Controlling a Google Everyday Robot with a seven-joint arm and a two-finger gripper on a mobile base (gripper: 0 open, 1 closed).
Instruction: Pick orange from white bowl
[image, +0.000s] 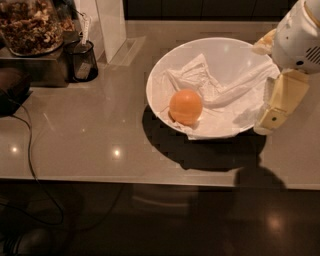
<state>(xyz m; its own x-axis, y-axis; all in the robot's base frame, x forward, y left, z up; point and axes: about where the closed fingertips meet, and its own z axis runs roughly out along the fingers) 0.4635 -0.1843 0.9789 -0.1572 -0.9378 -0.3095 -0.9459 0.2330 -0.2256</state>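
— Begin at the fingers (280, 100). What are they doing?

— They stand apart, released, with nothing between them. One long cream finger slants down past the bowl's right rim; of the other only a short cream tip shows, higher up by the same rim. The gripper (260, 87) hangs at the right edge of the counter (100, 125), with its rounded white housing (300, 35) up in the far right corner.

— Is it touching the orange (185, 106)?

— No, they are well apart. The orange lies in the white bowl (235, 52), on the left and nearer part of its floor, resting on the crumpled white paper (210, 85) (the paper covers most of the inside and runs right towards the long finger).

— And the bowl itself?

— It is on the right half of the counter, between the far edge and the near edge, with a dark shadow under its near side.

— Anything further out?

— In the far left corner a glass jar of nuts (30, 27) sits on a dark stand, with a black mesh cup (82, 61) just beside it and a white upright box (111, 27) next to that, against the far edge. A dark object (12, 90) is at the left edge, and a thin cable (30, 145) trails from it across the counter and over the near edge.
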